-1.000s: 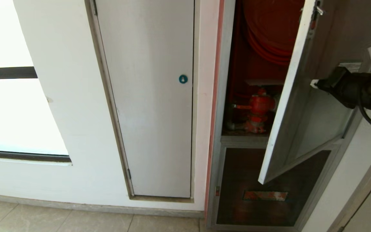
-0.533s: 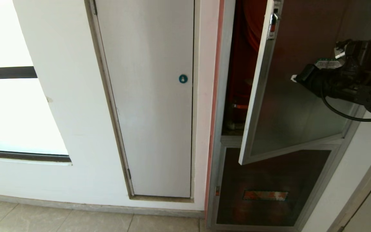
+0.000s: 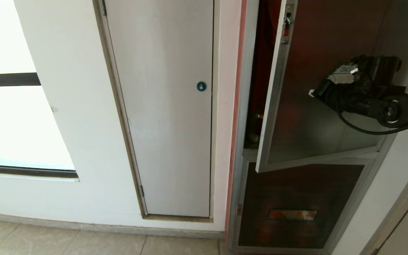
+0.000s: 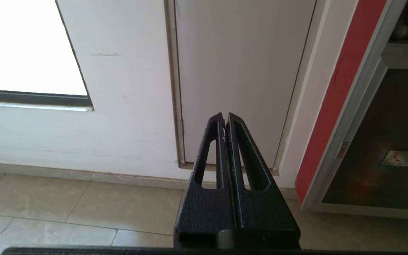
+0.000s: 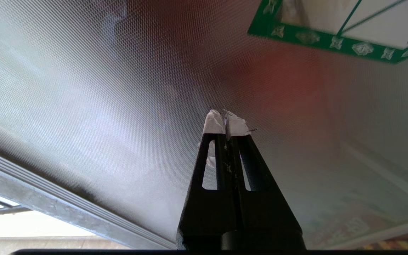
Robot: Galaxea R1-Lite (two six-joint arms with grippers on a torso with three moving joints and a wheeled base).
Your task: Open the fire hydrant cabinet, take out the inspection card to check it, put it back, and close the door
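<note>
Right gripper is pinched tight with nothing in it, and its white-taped tips press on the dark glass of the door, near the middle of the panel. I think I am on the last step, pushing the door closed. It hangs partly open, swung out from the fire hydrant cabinet, with a thin gap on the latch side where I can see red inside. The small red latch sits high on the door's frame. I cannot see the inspection card anywhere, so I guess it is back inside, but I cannot be sure. Next I need to push steady and straight until the frame meets the cabinet and the latch catches. If the tips slide on the smooth glass, the push will go wrong. My right wrist view shows things the head view does not: the fine dotted grain of the glass, the taped tips up close, and a corner of the green-bordered sticker. My head view shows more of the door and the gap. Left gripper is pinched tight too, parked low, pointing at the white door beside the cabinet.
</note>
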